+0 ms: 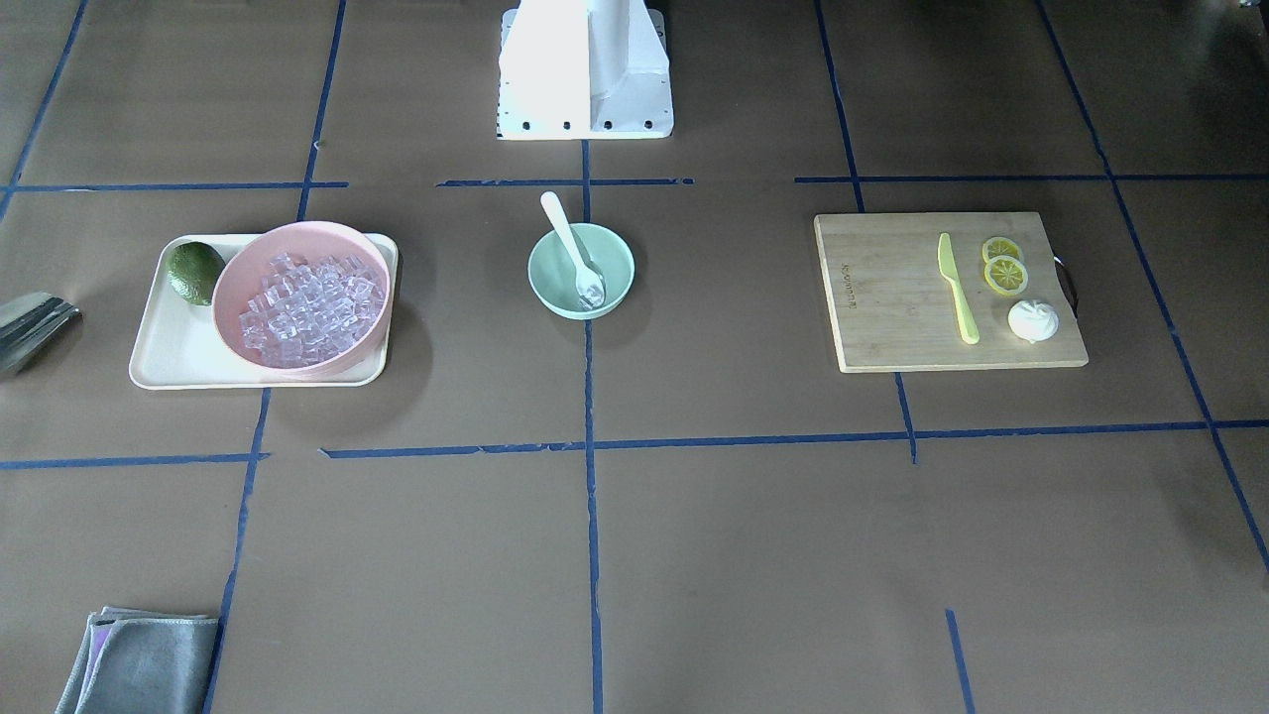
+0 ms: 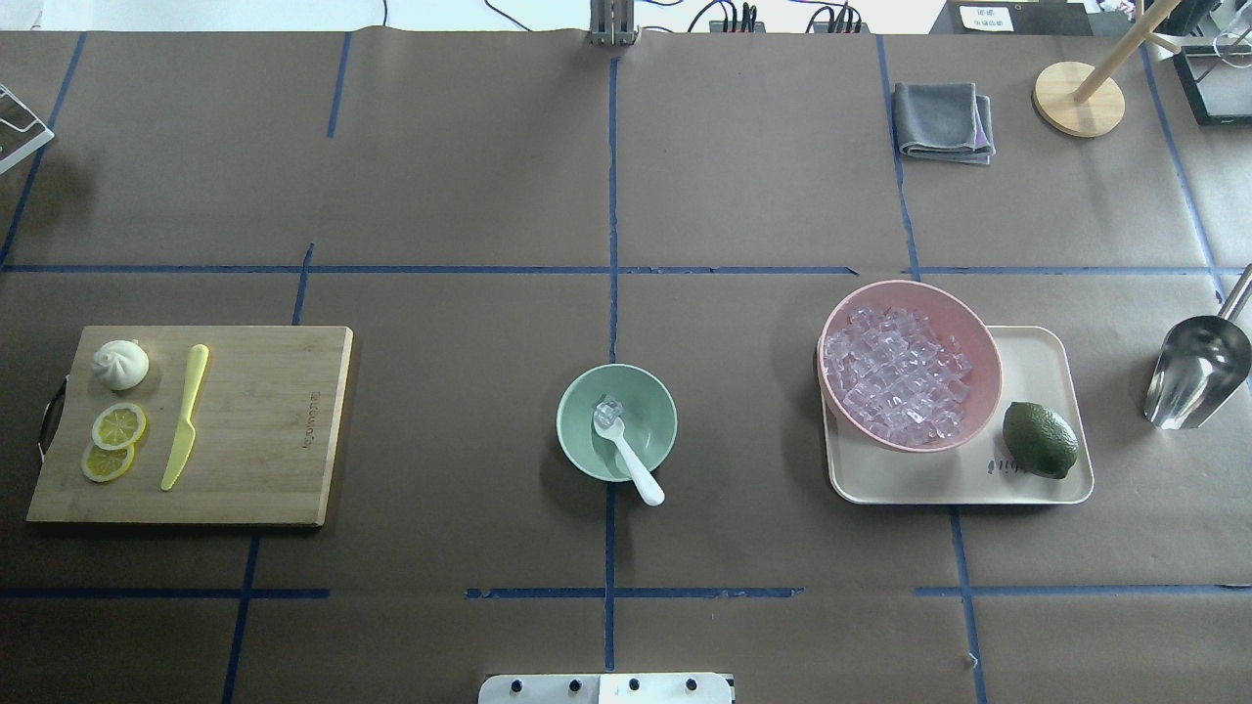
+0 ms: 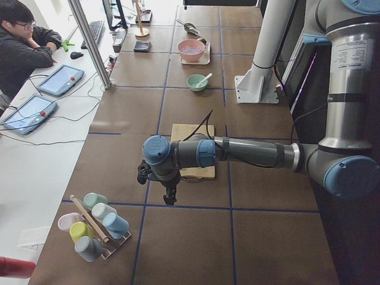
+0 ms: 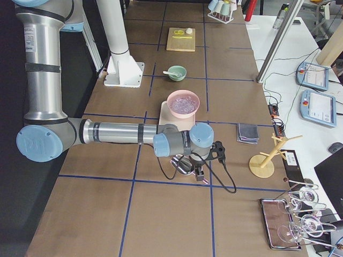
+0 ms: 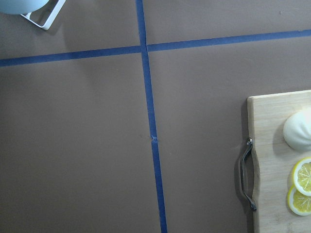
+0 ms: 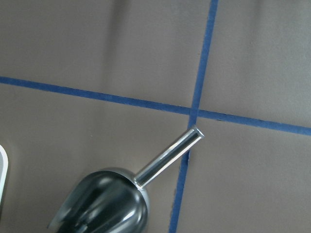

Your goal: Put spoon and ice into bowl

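Observation:
The white spoon point(image 2: 631, 458) lies in the mint-green bowl point(image 2: 572, 440) at the table's middle, its handle leaning over the near rim. One clear ice cube point(image 2: 608, 411) rests at the spoon's scoop. They also show in the front view: spoon point(image 1: 567, 236), bowl point(image 1: 545, 283). Many more ice cubes point(image 2: 895, 372) fill the pink bowl point(image 2: 983, 342). My left gripper point(image 3: 169, 193) hangs beyond the cutting board's end, far from the bowl. My right gripper point(image 4: 199, 172) hangs over the metal scoop point(image 4: 185, 166). I cannot tell whether either is open or shut.
The pink bowl and a green lime point(image 2: 1039, 440) sit on a cream tray point(image 2: 1037, 352). The metal scoop point(image 2: 1193, 376) lies right of it. A cutting board point(image 2: 264, 420) holds a yellow-green knife point(image 2: 186, 416), lemon slices and a bun. A grey cloth point(image 2: 941, 119) lies far right.

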You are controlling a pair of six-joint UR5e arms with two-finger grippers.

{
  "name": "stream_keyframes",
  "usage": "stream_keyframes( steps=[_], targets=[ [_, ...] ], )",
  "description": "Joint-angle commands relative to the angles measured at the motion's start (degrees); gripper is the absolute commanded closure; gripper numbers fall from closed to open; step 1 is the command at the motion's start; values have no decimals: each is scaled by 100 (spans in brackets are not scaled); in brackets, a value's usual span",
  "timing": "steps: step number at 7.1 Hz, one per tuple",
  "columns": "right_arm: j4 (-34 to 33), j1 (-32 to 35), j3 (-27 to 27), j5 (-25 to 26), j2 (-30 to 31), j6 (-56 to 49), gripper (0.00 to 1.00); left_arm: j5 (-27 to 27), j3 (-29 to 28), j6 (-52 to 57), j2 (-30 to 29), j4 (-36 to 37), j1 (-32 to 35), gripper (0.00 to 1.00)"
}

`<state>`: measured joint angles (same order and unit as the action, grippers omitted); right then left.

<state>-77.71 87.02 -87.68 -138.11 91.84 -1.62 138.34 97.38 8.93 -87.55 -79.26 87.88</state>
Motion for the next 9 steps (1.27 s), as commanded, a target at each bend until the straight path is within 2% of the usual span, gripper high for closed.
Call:
stream_keyframes(
  steps=[1, 3, 6, 9],
  targets=[
    [151, 131, 93, -59, 45, -129, 0, -9, 0, -14, 18, 7, 1, 0],
    [45, 192, 41, -59, 1, -111, 0, -9, -8, -14, 54, 7, 1, 0],
    [-1130, 394, -477, -50, -26, -119, 0, -9, -87, -14, 54, 7, 1, 0],
    [-1177, 403, -523, -50, 1, -111, 0, -27, -123, -5, 106, 16, 1, 0]
  ],
)
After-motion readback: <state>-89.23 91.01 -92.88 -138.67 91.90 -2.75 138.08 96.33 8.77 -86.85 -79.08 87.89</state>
